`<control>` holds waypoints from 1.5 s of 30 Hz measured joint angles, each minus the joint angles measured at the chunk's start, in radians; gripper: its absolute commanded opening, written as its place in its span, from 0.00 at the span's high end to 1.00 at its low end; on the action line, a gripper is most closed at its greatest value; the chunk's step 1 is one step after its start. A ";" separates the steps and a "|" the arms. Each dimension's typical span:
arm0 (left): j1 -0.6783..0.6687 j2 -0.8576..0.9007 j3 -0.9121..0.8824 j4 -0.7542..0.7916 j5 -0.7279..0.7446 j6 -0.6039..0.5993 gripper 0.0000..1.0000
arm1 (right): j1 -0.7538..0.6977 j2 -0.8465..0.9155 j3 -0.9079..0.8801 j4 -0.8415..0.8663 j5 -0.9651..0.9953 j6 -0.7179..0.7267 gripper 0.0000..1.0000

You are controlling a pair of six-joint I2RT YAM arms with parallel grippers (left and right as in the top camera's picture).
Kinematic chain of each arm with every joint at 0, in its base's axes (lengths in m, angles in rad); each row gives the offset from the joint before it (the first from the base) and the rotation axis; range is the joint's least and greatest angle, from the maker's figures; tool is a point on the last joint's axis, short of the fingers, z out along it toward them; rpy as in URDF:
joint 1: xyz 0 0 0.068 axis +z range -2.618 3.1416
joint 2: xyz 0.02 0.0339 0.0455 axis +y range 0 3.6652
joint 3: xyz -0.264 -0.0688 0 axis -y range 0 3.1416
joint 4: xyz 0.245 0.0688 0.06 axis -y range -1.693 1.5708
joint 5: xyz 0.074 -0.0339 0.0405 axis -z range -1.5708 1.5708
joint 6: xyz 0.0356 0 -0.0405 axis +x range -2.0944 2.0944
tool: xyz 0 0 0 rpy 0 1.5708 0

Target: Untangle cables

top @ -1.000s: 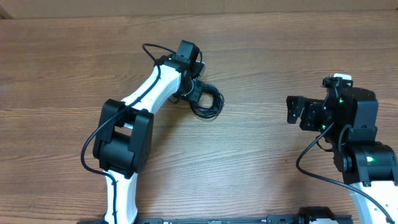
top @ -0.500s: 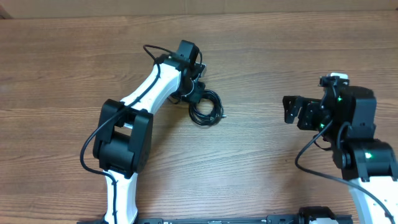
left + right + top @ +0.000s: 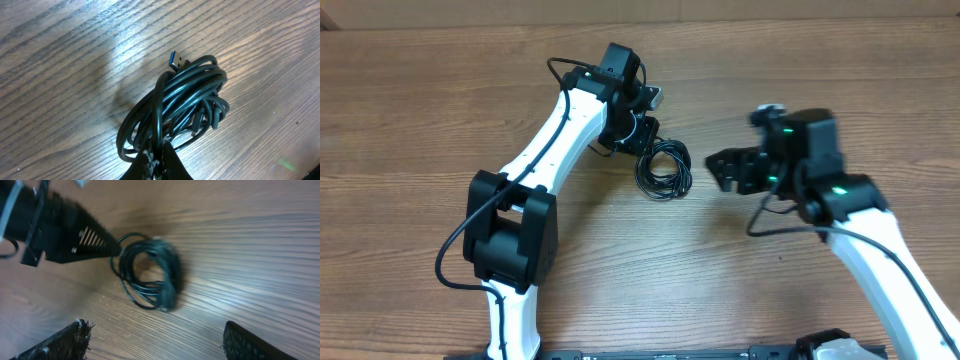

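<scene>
Left fingers [image 3: 170, 169] pinched on coiled cables [image 3: 187, 95], right fingers [image 3: 250, 345] spread wide above wood-grain table [image 3: 410, 120].

Centre of the overhead view: the coiled cables [image 3: 663, 170], with the left gripper [image 3: 646, 143] and its arm [image 3: 555, 135] blocking their upper-left side. The right gripper [image 3: 718, 170], jaws spread, stands near their right. Bare table [image 3: 650, 270] below the coil and at lower centre leaves open passage.
</scene>
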 measured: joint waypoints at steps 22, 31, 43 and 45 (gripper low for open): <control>0.000 0.000 0.000 0.047 -0.037 -0.005 0.39 | 0.158 0.364 0.000 0.177 0.159 0.117 0.24; 0.000 0.048 0.000 0.117 -0.045 -0.006 0.40 | 0.158 0.364 0.000 0.177 0.165 0.123 0.26; 0.000 0.153 -0.009 0.118 -0.064 -0.007 0.58 | 0.158 0.364 0.000 0.178 0.165 0.124 0.26; 0.000 0.168 -0.009 0.113 -0.059 -0.007 0.61 | 0.158 0.364 0.000 0.178 0.165 0.124 0.26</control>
